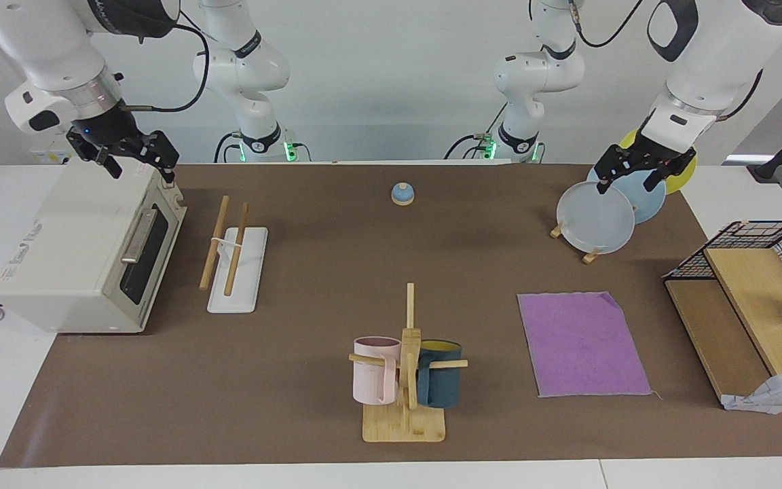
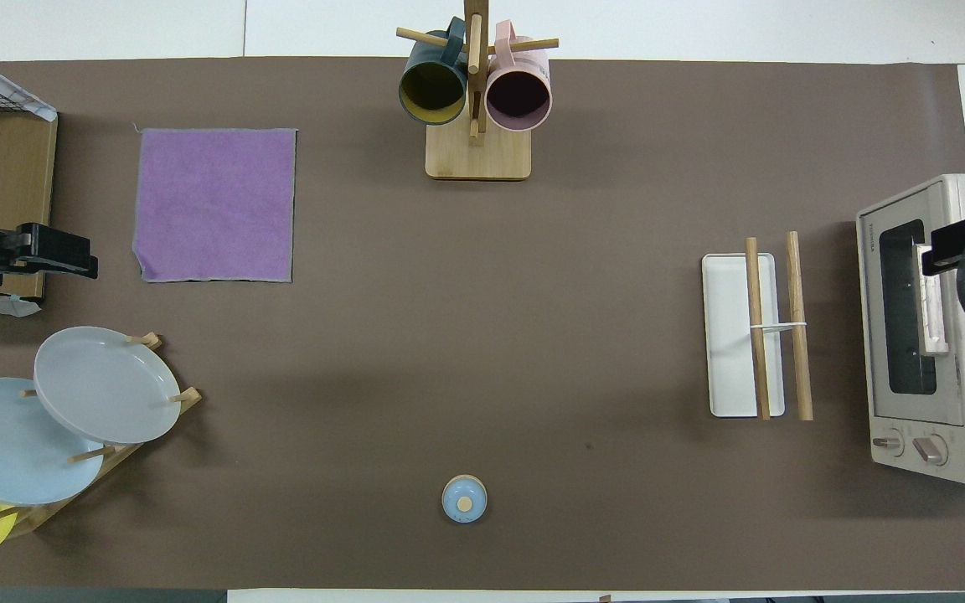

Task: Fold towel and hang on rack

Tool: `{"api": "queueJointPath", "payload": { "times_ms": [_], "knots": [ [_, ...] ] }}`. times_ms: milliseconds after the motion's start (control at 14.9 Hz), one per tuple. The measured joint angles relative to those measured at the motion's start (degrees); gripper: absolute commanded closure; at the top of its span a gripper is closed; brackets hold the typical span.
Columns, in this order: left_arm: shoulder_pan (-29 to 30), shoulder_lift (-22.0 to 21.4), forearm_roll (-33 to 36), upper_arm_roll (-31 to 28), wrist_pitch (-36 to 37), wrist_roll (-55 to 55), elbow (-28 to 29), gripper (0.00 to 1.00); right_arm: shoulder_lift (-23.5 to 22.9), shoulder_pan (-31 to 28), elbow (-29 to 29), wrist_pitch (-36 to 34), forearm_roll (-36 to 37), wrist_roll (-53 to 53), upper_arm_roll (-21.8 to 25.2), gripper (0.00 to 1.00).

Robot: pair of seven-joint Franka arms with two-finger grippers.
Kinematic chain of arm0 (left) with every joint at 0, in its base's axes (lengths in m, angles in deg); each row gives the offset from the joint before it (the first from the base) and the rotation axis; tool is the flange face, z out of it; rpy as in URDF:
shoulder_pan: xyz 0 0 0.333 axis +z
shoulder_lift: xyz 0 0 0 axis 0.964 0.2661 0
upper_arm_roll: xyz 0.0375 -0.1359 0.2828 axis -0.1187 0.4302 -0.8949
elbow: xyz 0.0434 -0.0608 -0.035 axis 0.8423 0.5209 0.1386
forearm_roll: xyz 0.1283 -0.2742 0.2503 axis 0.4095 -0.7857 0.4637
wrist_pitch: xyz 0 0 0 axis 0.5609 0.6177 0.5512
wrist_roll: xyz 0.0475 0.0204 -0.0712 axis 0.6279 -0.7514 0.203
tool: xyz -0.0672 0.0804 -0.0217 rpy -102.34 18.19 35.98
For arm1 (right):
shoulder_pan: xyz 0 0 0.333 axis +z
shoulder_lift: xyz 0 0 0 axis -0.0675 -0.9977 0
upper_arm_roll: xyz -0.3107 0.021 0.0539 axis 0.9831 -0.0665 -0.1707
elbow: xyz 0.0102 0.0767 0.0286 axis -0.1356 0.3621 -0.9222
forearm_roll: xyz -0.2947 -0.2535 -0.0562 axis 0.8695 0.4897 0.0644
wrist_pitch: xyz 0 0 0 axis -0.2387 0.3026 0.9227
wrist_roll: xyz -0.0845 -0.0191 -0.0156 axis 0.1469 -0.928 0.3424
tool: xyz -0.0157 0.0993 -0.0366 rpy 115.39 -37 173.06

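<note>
toaster oven (image 1: 85,248), mug tree (image 1: 406,380), plate stand (image 2: 105,456), bell (image 1: 402,194)

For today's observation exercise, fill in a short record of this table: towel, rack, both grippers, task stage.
towel: flat, unfolded, purple face up, toward the left arm's end
rack: bare, beside the toaster oven, toward the right arm's end
left gripper: open, empty, near the wooden shelf
right gripper: open, empty, over the toaster oven
stage: nothing folded or hung

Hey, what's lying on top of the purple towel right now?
Nothing lies on the towel: it is spread flat, purple face up, with one corner turned over. Whatever may be under it is covered. Both grippers are away from it.
</note>
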Motion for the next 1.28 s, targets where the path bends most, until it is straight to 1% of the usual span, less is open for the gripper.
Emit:
{"api": "queueJointPath", "payload": {
  "times_ms": [201, 336, 537, 671, 806, 1007, 1141, 1276],
  "knots": [
    [0.09, -0.03, 0.00, -0.11, -0.51, 0.14, 0.26, 0.00, 0.00, 0.00, 0.00, 0.00, 0.00, 0.00, 0.00, 0.00],
    [0.43, -0.04, 0.00, -0.26, -3.11, 0.25, 1.68, 0.00, 0.00, 0.00, 0.00, 0.00, 0.00, 0.00, 0.00, 0.00],
    [1.56, 0.14, 0.03, -0.28, -9.35, 0.27, 6.46, 0.00, 0.00, 0.00, 0.00, 0.00, 0.00, 0.00, 0.00, 0.00],
    [3.49, 0.95, 0.03, -0.35, -14.67, 0.26, 10.23, 0.00, 0.00, 0.00, 0.00, 0.00, 0.00, 0.00, 0.00, 0.00],
    [4.95, 4.25, 0.03, -0.42, -21.02, 0.25, 13.05, 0.00, 0.00, 0.00, 0.00, 0.00, 0.00, 0.00, 0.00, 0.00],
    [7.64, 13.18, 0.03, -0.49, -31.10, 0.26, 14.45, 0.00, 0.00, 0.00, 0.00, 0.00, 0.00, 0.00, 0.00, 0.00],
    [9.39, 17.79, 0.02, -0.51, -35.27, 0.33, 14.54, 0.00, 0.00, 0.00, 0.00, 0.00, 0.00, 0.00, 0.00, 0.00],
    [9.90, 20.24, 0.00, -0.50, -37.66, 2.60, 14.58, 0.02, 0.00, 0.00, 0.00, 0.00, 0.00, 0.00, 0.00, 0.00]
  ]
}}
